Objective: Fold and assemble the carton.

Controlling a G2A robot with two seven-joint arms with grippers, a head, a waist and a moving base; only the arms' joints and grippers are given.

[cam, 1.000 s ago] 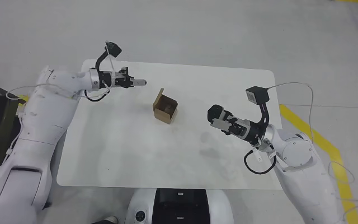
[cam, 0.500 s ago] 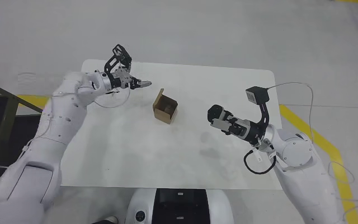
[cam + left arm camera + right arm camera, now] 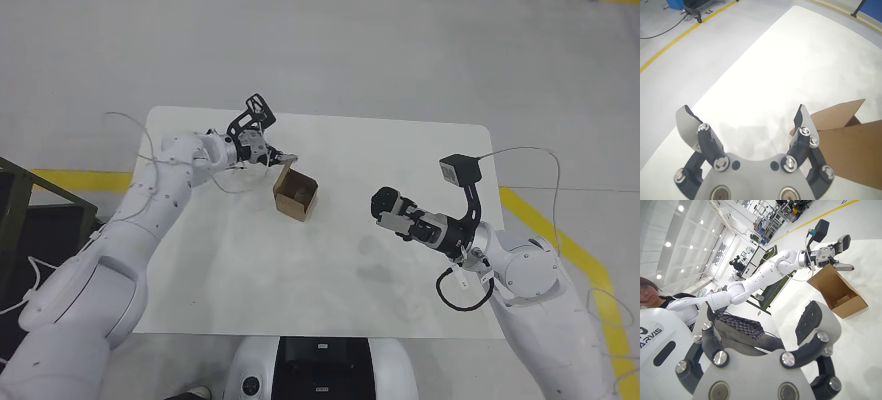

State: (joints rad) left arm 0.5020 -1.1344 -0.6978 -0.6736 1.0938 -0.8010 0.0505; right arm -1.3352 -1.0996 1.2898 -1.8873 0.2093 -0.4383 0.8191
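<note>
- Top view: the carton (image 3: 297, 193) sits near the middle of the white table (image 3: 220, 260), somewhat toward the far edge, between the two arms.
- It is plain brown cardboard, standing with its open mouth upward and one flap raised on the side that faces the left arm.
- Right wrist view looks into the carton's open top, where folded cardboard pieces lie on its floor; the walls stand square and the raised flap rises above the rim.
- Left hand (image 3: 283, 158) is stretched out from the far left part of the table, level with the top of the raised flap.
- Its fingers are spread wide and grip nothing. In the left wrist view one finger (image 3: 803, 121) lies just beside the flap's edge; whether it touches cannot be told.
- Right hand (image 3: 383, 205) hovers over the table on the carton's other side, apart from it and pointing toward it.
- Its fingers (image 3: 808, 321) are likewise spread wide, with nothing between them.
</note>
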